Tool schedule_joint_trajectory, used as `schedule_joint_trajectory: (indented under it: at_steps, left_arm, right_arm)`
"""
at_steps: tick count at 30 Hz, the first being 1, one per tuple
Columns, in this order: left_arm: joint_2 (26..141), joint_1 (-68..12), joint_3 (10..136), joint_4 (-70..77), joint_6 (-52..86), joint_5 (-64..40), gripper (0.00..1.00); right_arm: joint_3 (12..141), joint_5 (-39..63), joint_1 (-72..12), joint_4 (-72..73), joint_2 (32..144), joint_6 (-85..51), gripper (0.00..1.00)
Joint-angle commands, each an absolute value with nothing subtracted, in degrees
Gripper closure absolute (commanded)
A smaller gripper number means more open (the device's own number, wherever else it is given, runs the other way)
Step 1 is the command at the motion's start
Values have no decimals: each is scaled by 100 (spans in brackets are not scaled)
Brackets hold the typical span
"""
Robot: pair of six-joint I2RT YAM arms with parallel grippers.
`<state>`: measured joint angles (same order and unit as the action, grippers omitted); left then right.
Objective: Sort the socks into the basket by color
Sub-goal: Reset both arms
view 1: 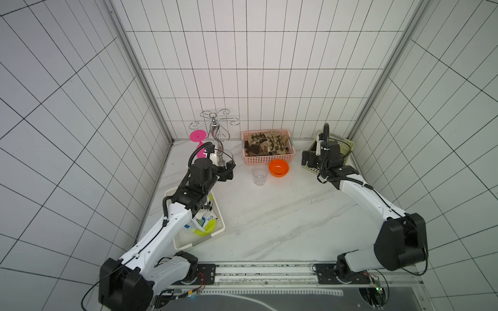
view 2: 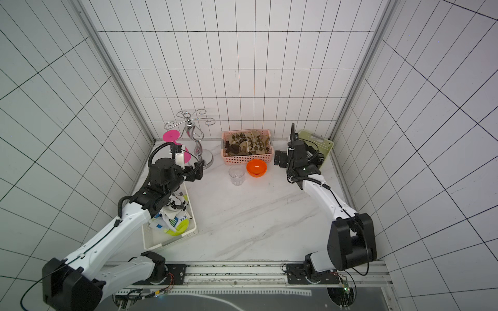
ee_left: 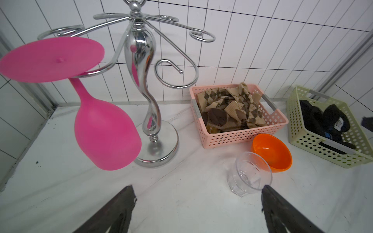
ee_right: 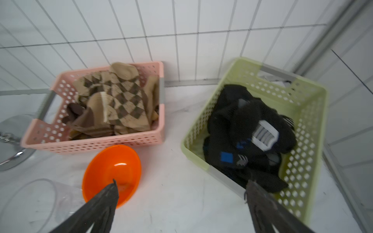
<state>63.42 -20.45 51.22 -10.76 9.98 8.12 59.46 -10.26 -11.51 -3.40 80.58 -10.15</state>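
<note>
Brown argyle socks [ee_left: 232, 109] in pink perforated basket [ee_left: 238, 139], black socks [ee_right: 232, 113] in green perforated basket [ee_right: 302, 113], white socks [view 2: 172, 215] in white plastic basket [view 2: 169, 241] under my left arm [view 2: 126, 215]. My left tool [ee_left: 197, 188], right tool [ee_right: 181, 181]: spread, empty. Risk: careless left swing topples hanging pink plastic wine glass [ee_left: 105, 137] or clear tumbler [ee_left: 250, 177].

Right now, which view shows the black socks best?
The right wrist view: the black socks lie close and large in the green basket, blue and white marks clear. The left wrist view shows them smaller, farther off. In both top views the right arm hides most of them.
</note>
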Motion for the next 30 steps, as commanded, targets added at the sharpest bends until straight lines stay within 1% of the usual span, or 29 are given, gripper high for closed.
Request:
schedule_joint_trajectory:
  at_steps: [1,7,10,16,18,23,25,28,30]
  left_arm:
    - [6403,-1871,4826,-620,773,1258,2]
    - [6310,-1553,3938,540,698,1606,2]
    - [6425,-1383,3587,1009,613,1724,2]
    - [6710,-982,2985,1939,351,1700,2]
    - [6756,-861,2832,2148,293,1729,2]
    - [7026,-671,2387,3168,236,1802,3]
    - [7264,-660,2284,3662,162,1749,3]
    - [7755,-659,2134,4391,115,1775,3]
    - [8063,-653,2043,4784,78,1742,3]
  right_arm:
    - [4983,-1466,-658,956,7737,-1229,0]
    - [3827,-2038,-73,2290,7818,-1214,0]
    - [3466,-1910,163,2806,8077,-1306,0]
    - [2521,-1991,207,4700,8541,-943,1]
    - [2487,-1846,224,4777,8487,-797,1]
    - [1952,-1403,207,6126,8630,-386,1]
    - [1819,-1151,202,6332,8622,-312,1]
    - [1362,-1246,202,7203,8710,-338,1]
    - [1307,-1172,171,7538,8871,-238,0]
